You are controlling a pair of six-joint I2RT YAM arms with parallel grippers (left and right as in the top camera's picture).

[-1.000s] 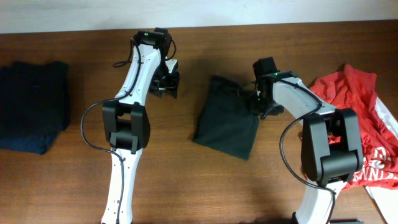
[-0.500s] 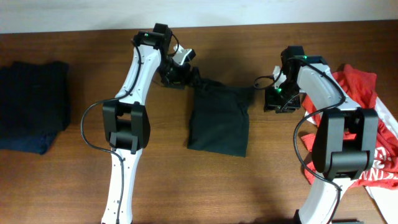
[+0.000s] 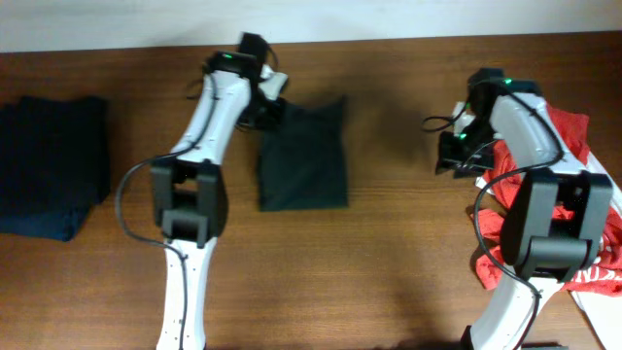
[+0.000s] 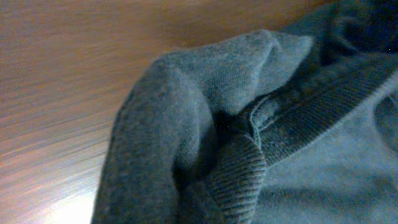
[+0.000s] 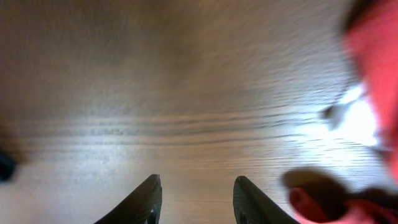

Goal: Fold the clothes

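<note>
Robotics lab: white jointed left arm (image 3: 209, 126), matching right arm (image 3: 530, 136) at brown wood-grain table (image 3: 389, 272); dark green-black cloth garment (image 3: 303, 160), navy cloth pile (image 3: 49, 165), red cloth heap (image 3: 583, 185) laid out.

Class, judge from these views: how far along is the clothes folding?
Done: a dark navy cloth stack looks folded at far left. In hand: the left gripper pinches a corner of the folded-over black-green cotton garment. Left: the crumpled red printed garment beside the open, empty right gripper.
</note>
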